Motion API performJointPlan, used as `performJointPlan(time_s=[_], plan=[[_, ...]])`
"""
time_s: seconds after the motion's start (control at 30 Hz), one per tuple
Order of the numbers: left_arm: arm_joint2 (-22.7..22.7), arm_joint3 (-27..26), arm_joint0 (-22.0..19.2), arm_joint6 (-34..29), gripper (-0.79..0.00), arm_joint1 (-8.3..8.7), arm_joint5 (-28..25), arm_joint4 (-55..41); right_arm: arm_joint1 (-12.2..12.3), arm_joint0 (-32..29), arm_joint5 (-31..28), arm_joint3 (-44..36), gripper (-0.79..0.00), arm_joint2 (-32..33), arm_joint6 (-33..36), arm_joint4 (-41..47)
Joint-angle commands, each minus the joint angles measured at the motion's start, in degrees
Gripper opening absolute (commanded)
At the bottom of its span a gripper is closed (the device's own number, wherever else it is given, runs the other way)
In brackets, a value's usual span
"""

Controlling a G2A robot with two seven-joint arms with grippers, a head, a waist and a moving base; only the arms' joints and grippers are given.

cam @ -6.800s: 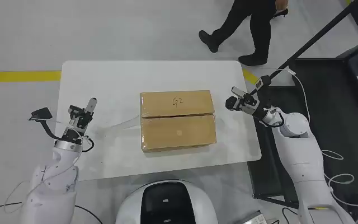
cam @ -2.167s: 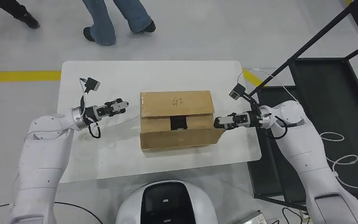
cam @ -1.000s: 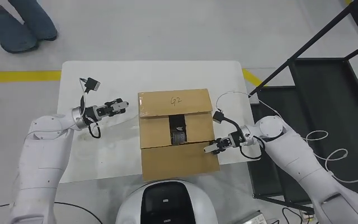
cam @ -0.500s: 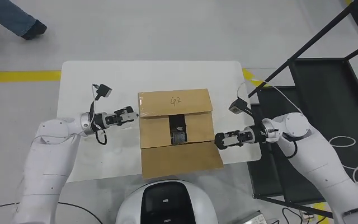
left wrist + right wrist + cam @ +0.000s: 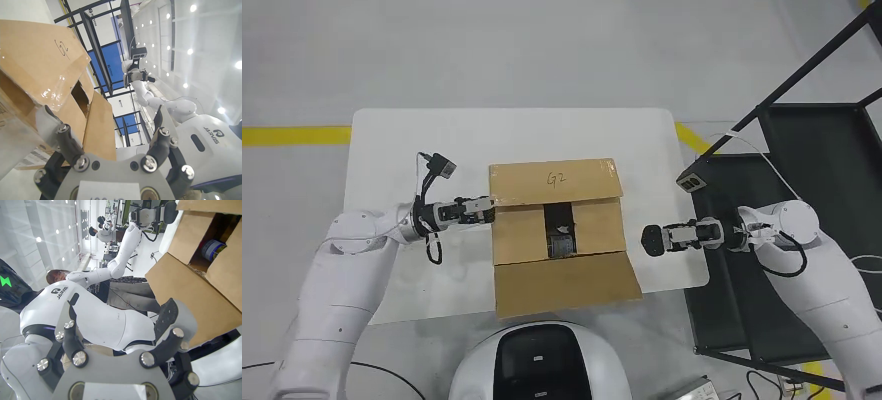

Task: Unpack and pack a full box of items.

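Your brown corrugated cardboard box [image 5: 557, 182] sits on the white tabletop [image 5: 412, 140], near flap folded outward, a round can [image 5: 560, 243] in the slot. Your left claw [image 5: 482, 207] is released at its left edge; right claw [image 5: 650, 240] released, just off the right side

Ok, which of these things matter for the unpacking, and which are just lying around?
Job: cardboard box, one flap open; can inside it; left gripper; right gripper, both open.
Lying about: black rack beside the table; yellow floor line.
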Motion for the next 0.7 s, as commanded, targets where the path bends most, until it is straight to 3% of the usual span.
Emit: performJointPlan(time_s=[0.0, 0.37, 0.67], plan=[[0.8, 1.4, -1.1, 0.7, 0.000, -0.20, 0.4, -0.1, -0.2, -0.1, 0.1, 0.5, 0.000, 0.2, 0.1, 0.0], [2.3, 3.5, -3.8, -0.4, 0.000, -0.85, -0.1, -6.9, -1.2, -1.3, 0.5, 1.0, 0.000, 2.2, 0.5, 0.0], [3.0, 6.6, -9.2, 4.2, 0.000, -1.98, -1.4, -11.7, -2.1, -1.7, 0.2, 1.8, 0.000, 3.7, 0.2, 0.1]])
